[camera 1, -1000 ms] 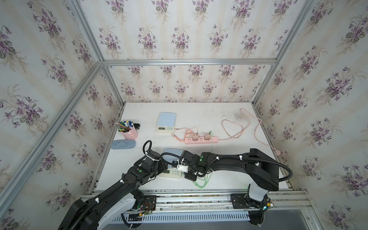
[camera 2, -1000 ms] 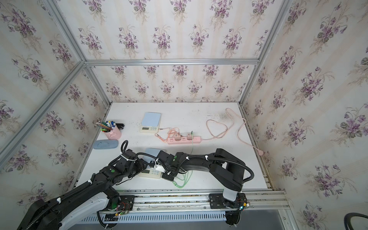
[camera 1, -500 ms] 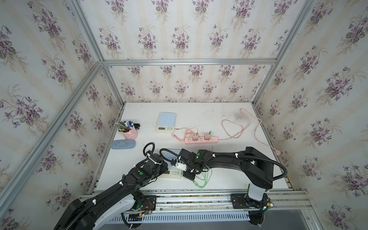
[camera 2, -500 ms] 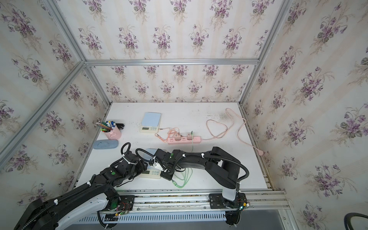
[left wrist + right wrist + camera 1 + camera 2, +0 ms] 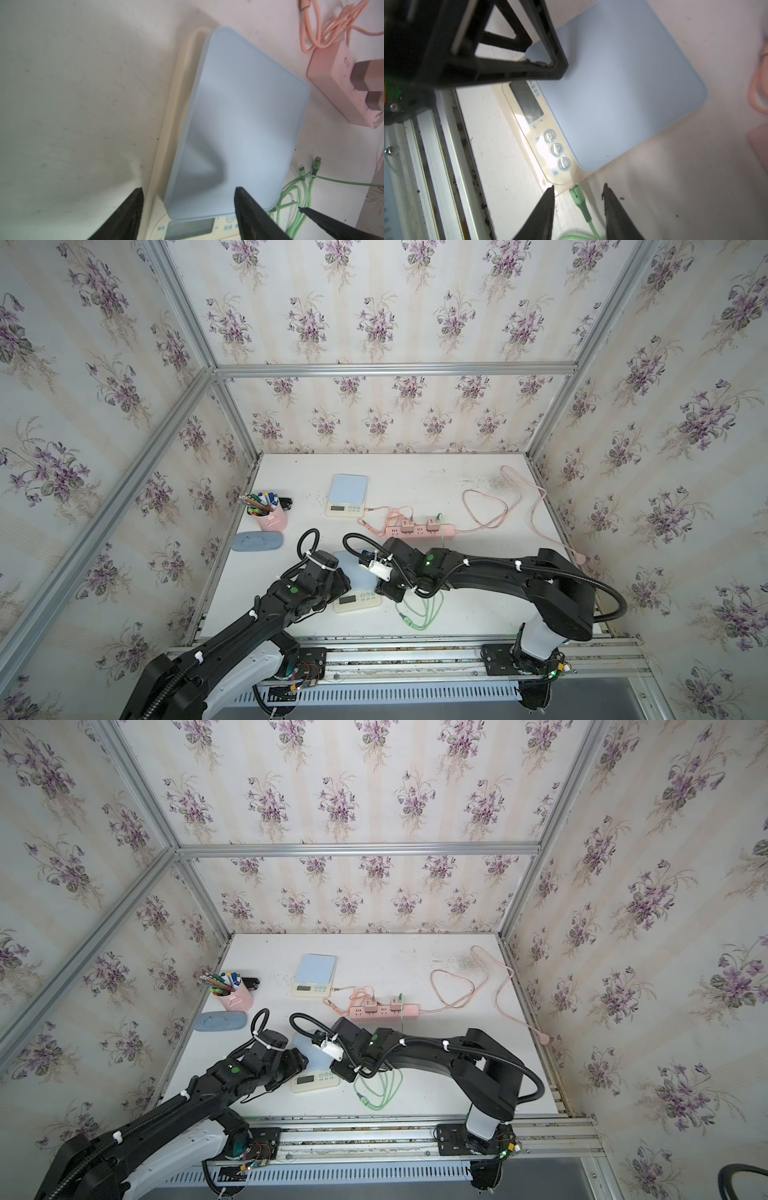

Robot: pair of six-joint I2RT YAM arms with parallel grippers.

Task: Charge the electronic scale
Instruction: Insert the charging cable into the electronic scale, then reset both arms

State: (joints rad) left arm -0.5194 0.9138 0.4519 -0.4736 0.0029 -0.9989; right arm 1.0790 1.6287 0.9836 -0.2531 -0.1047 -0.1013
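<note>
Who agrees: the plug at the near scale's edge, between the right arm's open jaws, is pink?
Not pink: the right wrist view shows the plug at the edge of the near scale is green; it does sit between the right arm's open jaws.

Near scale (image 5: 357, 600) before power strip (image 5: 419, 532), cable (image 5: 420, 610) rightward

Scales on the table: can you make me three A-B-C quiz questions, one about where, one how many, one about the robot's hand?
1. The blue case lies: A on the robot's arm; B hanging on the wall; C beside the pink pen cup.
2. Scales on the table: A one; B two; C three.
3. The right gripper is: A open around the green plug; B shut on it; C shut on nothing.
C, it lies by the cup; B, a far scale and a near scale; A, fingers clear of the plug.
</note>
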